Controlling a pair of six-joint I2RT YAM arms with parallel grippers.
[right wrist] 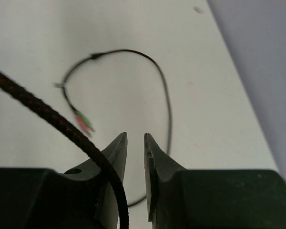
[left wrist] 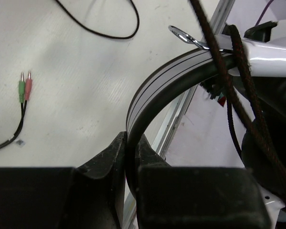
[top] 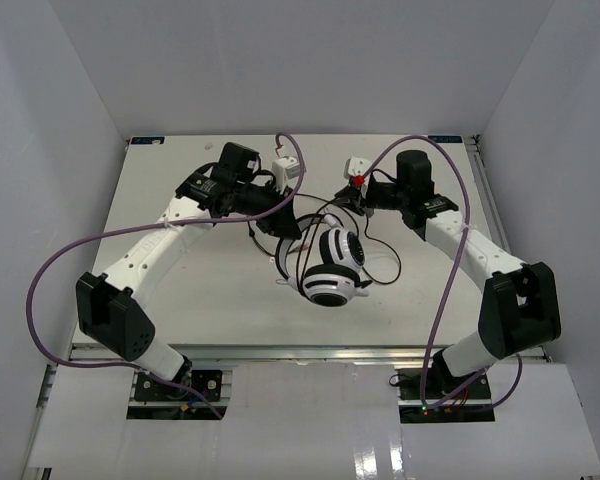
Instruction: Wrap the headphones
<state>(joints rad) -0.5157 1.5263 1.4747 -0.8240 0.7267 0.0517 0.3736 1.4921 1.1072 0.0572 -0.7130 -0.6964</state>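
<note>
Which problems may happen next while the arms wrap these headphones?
1. The cable runs over a finger of the right gripper, whose jaws stand apart; it may slide away and loosen.
2. The left gripper pinches only the thin headband, so the headphones might twist or slip.

cable (right wrist: 52, 120) crossing right tool (right wrist: 135, 143), table (top: 220, 300) open left
</note>
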